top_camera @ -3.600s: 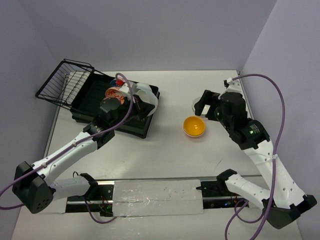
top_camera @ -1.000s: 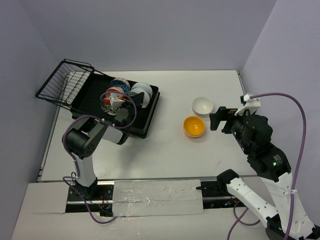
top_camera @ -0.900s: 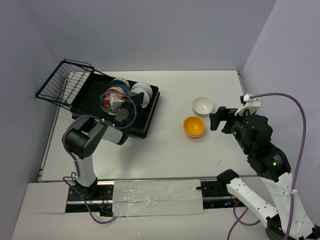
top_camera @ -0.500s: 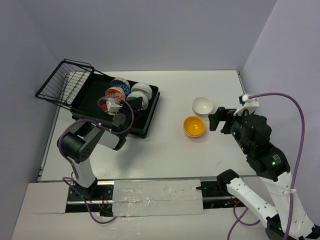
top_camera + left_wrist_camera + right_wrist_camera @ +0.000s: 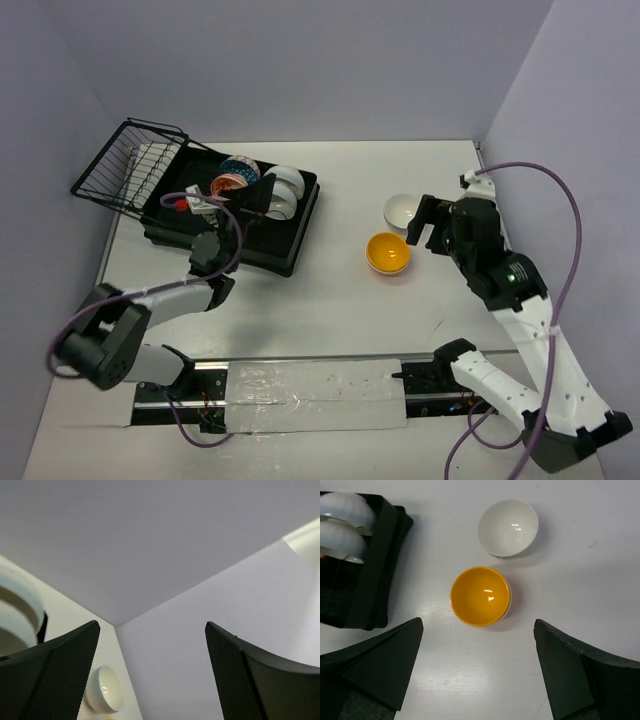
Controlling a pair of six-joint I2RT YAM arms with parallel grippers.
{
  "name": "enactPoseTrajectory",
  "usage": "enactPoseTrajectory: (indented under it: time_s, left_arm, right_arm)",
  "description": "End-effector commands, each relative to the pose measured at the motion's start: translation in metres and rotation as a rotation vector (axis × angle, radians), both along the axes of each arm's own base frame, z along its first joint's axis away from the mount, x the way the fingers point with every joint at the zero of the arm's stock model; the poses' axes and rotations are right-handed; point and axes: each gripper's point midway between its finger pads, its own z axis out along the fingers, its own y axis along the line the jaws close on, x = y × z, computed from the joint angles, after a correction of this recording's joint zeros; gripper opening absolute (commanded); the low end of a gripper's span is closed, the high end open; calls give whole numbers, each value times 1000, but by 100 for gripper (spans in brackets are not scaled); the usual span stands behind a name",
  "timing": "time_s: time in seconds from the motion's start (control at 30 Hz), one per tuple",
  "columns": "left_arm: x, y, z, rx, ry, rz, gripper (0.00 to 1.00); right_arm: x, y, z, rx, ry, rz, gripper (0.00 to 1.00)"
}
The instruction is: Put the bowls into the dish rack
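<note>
The dish rack (image 5: 270, 250) lies on the table (image 5: 340, 310), its wire basket (image 5: 125, 165) at the far-left end. Over the rack's near side the left gripper (image 5: 151, 626) points up at the wall, jaws wide and empty. Well right of the rack, the right gripper (image 5: 477, 630), equally wide and empty, hovers above the orange bowl (image 5: 480, 596). Patterned bowls (image 5: 233, 177) and two white bowls (image 5: 342, 525) stand inside the rack. A lone white bowl (image 5: 508, 527) sits just beyond the orange one.

Gloss on the bowls, matt most everywhere else.
Glazed & shiny w/ highlights: orange bowl (image 5: 480, 596), white bowl (image 5: 508, 527). The dish rack (image 5: 380, 580) tray looks matt black plastic, its basket (image 5: 125, 165) thin black wire. Smooth matt white table (image 5: 470, 680). Fine-textured black pads (image 5: 65, 670) on left gripper (image 5: 151, 630).
</note>
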Motion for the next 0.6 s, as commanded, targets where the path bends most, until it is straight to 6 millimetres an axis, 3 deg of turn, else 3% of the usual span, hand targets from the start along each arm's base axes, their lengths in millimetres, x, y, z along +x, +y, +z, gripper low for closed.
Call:
enactPoseTrajectory:
  time_s: [0.0, 0.07, 0.1, 0.17, 0.2, 0.27, 0.33, 0.37, 0.57]
  left_arm:
    - [-20, -7, 35, 109, -68, -57, 93]
    - [-27, -7, 44, 207, -59, -63, 96]
    - [-25, -9, 35, 284, -3, -69, 99]
    - [-30, -5, 55, 387, -36, -52, 99]
    - [-30, -4, 37, 470, 38, -58, 99]
    - [-32, 5, 54, 570, 24, -19, 99]
    - [-36, 13, 45, 680, 77, -17, 99]
    - [-36, 17, 56, 742, 50, 2, 99]
    - [-49, 40, 52, 1063, 62, 16, 99]
  right_arm:
    - [14, -11, -8, 62, 72, -124, 99]
    - [27, -9, -21, 87, 133, -140, 98]
    - [33, -13, -25, 114, 150, -178, 96]
    - [48, -10, -39, 153, 198, -189, 95]
    - [54, -14, -42, 187, 205, -226, 92]
    - [70, -12, -57, 246, 241, -257, 90]
    - [80, -15, -73, 294, 273, -292, 86]
    - [90, -14, -82, 327, 288, -313, 86]
    - [122, -19, -119, 367, 351, -411, 79]
